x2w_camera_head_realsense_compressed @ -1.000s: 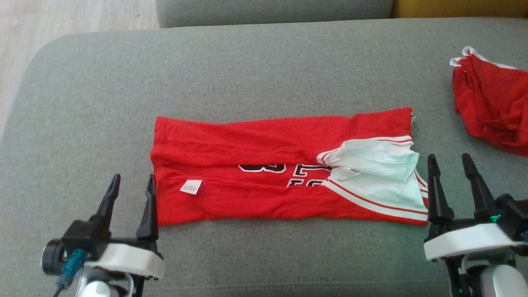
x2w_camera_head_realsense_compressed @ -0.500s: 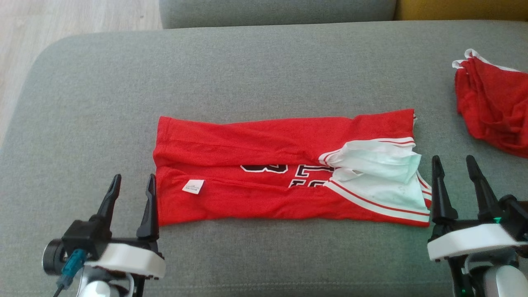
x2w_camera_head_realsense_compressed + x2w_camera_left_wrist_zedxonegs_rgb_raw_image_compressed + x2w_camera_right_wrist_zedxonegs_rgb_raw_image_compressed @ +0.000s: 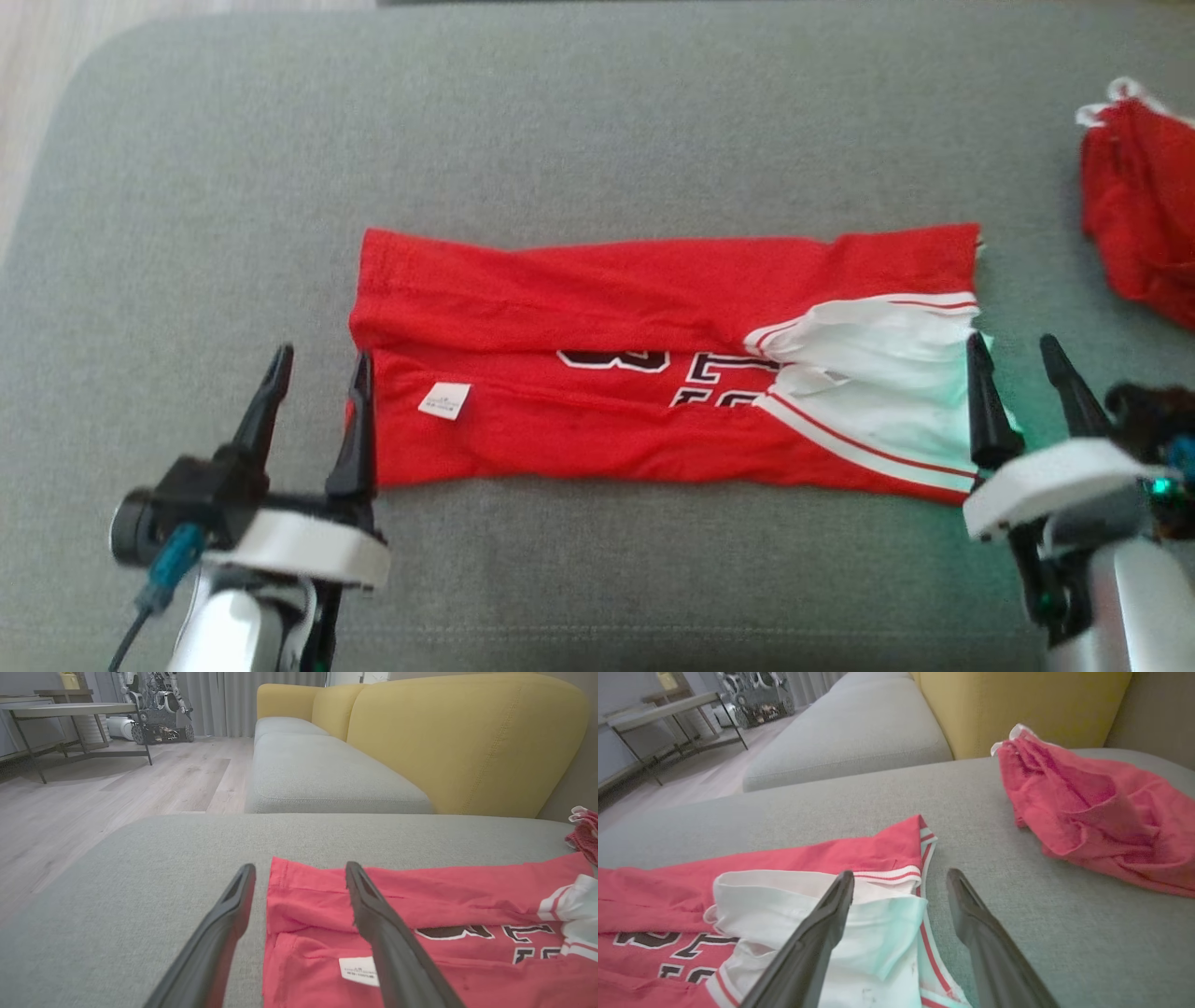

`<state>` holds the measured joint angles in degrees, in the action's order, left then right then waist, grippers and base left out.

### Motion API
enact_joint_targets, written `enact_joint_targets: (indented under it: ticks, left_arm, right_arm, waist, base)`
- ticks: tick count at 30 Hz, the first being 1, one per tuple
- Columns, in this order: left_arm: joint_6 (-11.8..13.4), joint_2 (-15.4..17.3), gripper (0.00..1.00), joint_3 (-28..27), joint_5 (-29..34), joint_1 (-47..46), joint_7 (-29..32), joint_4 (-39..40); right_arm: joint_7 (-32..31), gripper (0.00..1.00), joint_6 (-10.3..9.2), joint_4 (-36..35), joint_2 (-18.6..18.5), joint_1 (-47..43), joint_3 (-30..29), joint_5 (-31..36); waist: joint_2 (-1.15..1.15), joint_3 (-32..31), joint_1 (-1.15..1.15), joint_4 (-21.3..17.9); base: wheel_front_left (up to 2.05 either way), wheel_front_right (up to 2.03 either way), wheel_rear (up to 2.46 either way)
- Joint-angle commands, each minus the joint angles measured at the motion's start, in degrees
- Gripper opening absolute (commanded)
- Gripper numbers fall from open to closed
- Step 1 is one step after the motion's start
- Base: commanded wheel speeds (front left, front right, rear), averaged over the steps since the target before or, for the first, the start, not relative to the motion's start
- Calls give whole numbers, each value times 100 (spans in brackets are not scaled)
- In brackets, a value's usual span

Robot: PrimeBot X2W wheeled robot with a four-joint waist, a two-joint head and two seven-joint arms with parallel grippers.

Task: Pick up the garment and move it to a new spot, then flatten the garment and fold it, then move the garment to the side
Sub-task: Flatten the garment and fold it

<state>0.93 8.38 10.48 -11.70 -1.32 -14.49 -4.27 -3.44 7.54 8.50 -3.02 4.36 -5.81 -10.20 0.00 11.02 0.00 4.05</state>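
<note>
Centrally on the grey cushion [image 3: 597,121] lies the jersey [image 3: 607,299], a long red folded band with white trim at its right end. The left gripper [image 3: 321,353] stands wide astride its left edge, and the right gripper [image 3: 1013,340] stands wide astride its right edge, both empty. Another red cloth [image 3: 1144,205] lies well apart. Beyond are a yellow backrest [image 3: 467,742], a wooden floor [image 3: 117,788] and a table [image 3: 70,709].

Left hand [image 3: 322,355]: your two dark fingers [image 3: 357,429] are spread wide, pointing away from you, holding nothing.
Right hand [image 3: 1013,341]: your fingers are spread wide here too, pointing the same way, holding nothing.
</note>
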Motion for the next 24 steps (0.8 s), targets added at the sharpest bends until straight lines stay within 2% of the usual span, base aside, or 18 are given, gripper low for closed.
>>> enact_joint_targets:
  ticks: [1,11,21,22,23,24]
  left_arm:
    - [-27,-8,100,-209,56,-291,-51,178]
    - [-259,-174,100,-282,195,-710,-51,135]
    - [-378,-294,100,-417,277,-790,-51,133]
    - [-392,-305,100,-429,285,-796,-51,131]
    - [-406,-314,100,-441,294,-803,-51,127]
    - [-419,-322,100,-455,303,-809,-51,124]
  right_arm:
    - [-127,100,-5,-94,-147,252,131,67]
    - [-1557,100,-5,295,-269,646,62,204]
    - [-2357,100,-5,241,-235,657,49,28]
    - [-2455,55,-5,246,-232,661,54,-22]
    - [-2531,20,-5,240,-231,667,58,-78]
    - [-2594,0,-5,231,-228,669,52,-136]
  waist:
    - [0,154,0,76]
    - [0,591,0,216]
    - [0,697,0,227]
    - [0,703,0,228]
    - [0,707,0,231]
    - [0,709,0,231]
  base:
    - [0,0,0]
    - [0,0,0]
    - [0,0,0]
    - [0,0,0]
    - [0,0,0]
    - [0,0,0]
